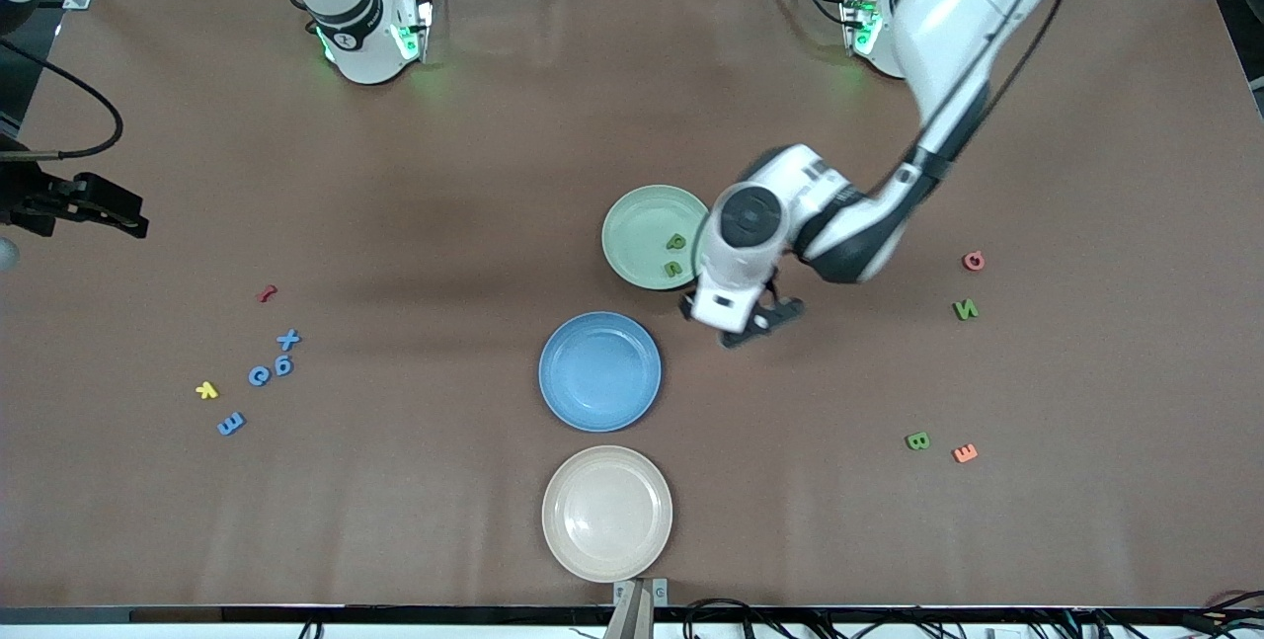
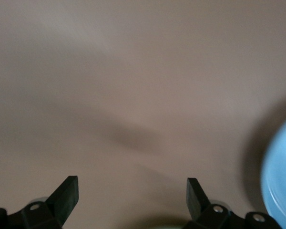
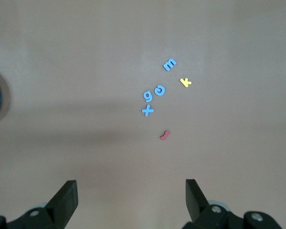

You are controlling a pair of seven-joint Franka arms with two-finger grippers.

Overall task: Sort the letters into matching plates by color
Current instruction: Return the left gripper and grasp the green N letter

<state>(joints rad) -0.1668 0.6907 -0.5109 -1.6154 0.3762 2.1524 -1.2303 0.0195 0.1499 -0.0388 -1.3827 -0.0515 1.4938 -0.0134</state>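
Note:
The pale green plate [image 1: 632, 224] holds two green letters [image 1: 675, 243] [image 1: 671, 270]. My left gripper [image 1: 752, 321] [image 2: 132, 188] hangs open and empty over bare table beside that plate. The blue plate [image 1: 599, 370] [image 2: 282, 176], nearer the front camera, holds nothing. Two more green letters, an N [image 1: 966, 309] and a B [image 1: 917, 440], lie toward the left arm's end. Several blue letters [image 1: 259, 375] [image 3: 159, 90] lie in a cluster toward the right arm's end. My right gripper [image 1: 130, 220] [image 3: 131, 191] waits open, high over that end.
A beige plate [image 1: 606, 513] sits nearest the front camera. A pink letter [image 1: 974, 261] and an orange one [image 1: 965, 453] lie by the loose green letters. A yellow letter [image 1: 205, 389] and a red piece [image 1: 266, 293] lie by the blue ones.

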